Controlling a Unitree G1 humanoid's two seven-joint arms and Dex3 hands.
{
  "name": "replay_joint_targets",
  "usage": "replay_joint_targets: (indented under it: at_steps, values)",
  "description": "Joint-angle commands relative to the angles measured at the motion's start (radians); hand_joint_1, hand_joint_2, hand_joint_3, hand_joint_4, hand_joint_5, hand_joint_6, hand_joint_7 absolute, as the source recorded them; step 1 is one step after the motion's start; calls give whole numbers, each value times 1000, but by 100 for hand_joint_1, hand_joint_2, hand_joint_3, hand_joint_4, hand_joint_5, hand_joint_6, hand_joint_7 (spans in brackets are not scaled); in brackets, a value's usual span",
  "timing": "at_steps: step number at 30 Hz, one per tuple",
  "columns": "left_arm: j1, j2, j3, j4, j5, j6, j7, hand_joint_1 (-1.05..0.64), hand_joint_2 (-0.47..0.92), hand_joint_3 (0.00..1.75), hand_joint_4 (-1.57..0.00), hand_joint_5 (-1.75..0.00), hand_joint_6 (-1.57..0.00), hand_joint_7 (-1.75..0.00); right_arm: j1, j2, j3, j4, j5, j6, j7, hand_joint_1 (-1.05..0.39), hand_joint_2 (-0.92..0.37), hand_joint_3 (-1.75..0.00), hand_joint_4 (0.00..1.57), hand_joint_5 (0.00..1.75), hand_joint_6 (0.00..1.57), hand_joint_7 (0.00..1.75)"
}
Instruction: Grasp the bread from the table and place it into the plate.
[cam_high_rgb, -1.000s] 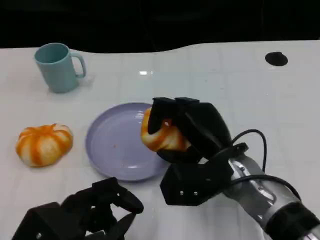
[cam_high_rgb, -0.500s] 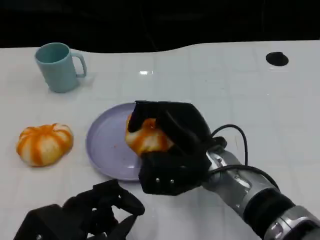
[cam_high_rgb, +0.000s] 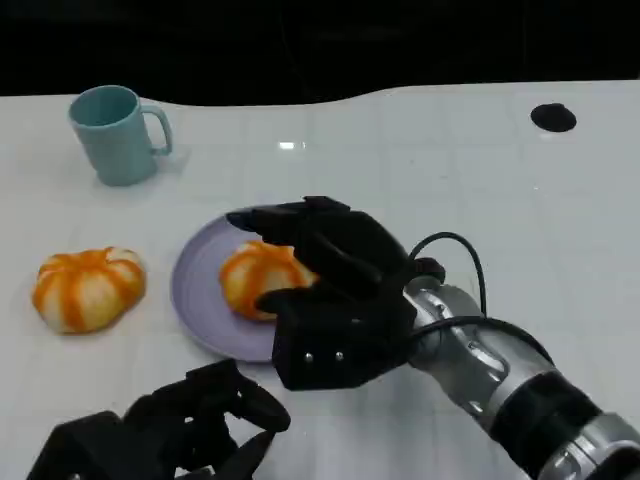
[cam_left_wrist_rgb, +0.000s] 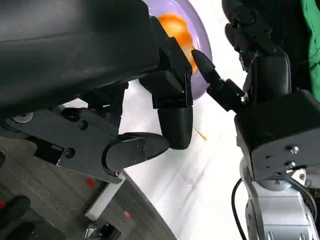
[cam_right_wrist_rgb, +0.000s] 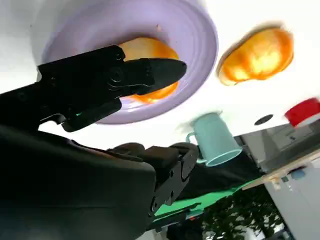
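An orange-and-white bread (cam_high_rgb: 250, 280) lies on the lilac plate (cam_high_rgb: 200, 290) in the middle of the table. My right hand (cam_high_rgb: 330, 280) reaches over it from the right. Its fingers are spread around the bread, the upper ones a little off it and the thumb at its near side. The right wrist view shows one finger stretched across the bread (cam_right_wrist_rgb: 150, 50) above the plate (cam_right_wrist_rgb: 195, 30). My left hand (cam_high_rgb: 170, 430) rests low at the near left, fingers bent and closed, holding nothing. From the left wrist, the bread (cam_left_wrist_rgb: 175, 25) and my right hand (cam_left_wrist_rgb: 260, 60) show beyond my left hand (cam_left_wrist_rgb: 165, 100).
A second bread (cam_high_rgb: 88, 288) lies on the table left of the plate. A teal mug (cam_high_rgb: 115, 135) stands at the far left. A small black disc (cam_high_rgb: 553, 117) sits at the far right. The table's right half is bare white.
My right hand has carried the bread leftward and down onto the plate's middle. Its fingers have spread from the bread. The left hand has stayed put.
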Motion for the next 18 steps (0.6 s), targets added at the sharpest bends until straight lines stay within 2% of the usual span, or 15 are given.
replay_joint_targets:
  at_steps: [1, 6, 13, 17, 18]
  values:
    - [11, 7, 5, -8, -4, -4, 6, -26, 79, 68, -64, -175, -63, -130, 36, -33, 11, -94, -6, 30, 36, -73, -92, -32, 0, 22, 21, 0]
    - [10, 7, 7, -11, -9, -1, 3, -27, 79, 68, -65, -175, -63, -131, 82, -78, 10, -193, -5, 19, 45, -73, -92, -31, 3, 28, 23, 1]
    - [1, 3, 4, -5, -9, 7, 5, -28, 79, 67, -65, -175, -62, -131, 175, -156, -19, -353, 39, -27, 78, -68, -92, -27, 0, 53, 27, 2]
    - [-1, -3, 4, 0, -14, 4, 5, -26, 78, 72, -70, -175, -61, -133, 264, -190, -65, -472, 113, -73, 97, -63, -92, -23, 0, 83, 35, 7]
    - [0, -2, 2, 1, -9, 2, 6, -25, 78, 73, -71, -175, -61, -134, 295, -198, -78, -512, 127, -75, 101, -63, -92, -23, 0, 86, 36, 8]
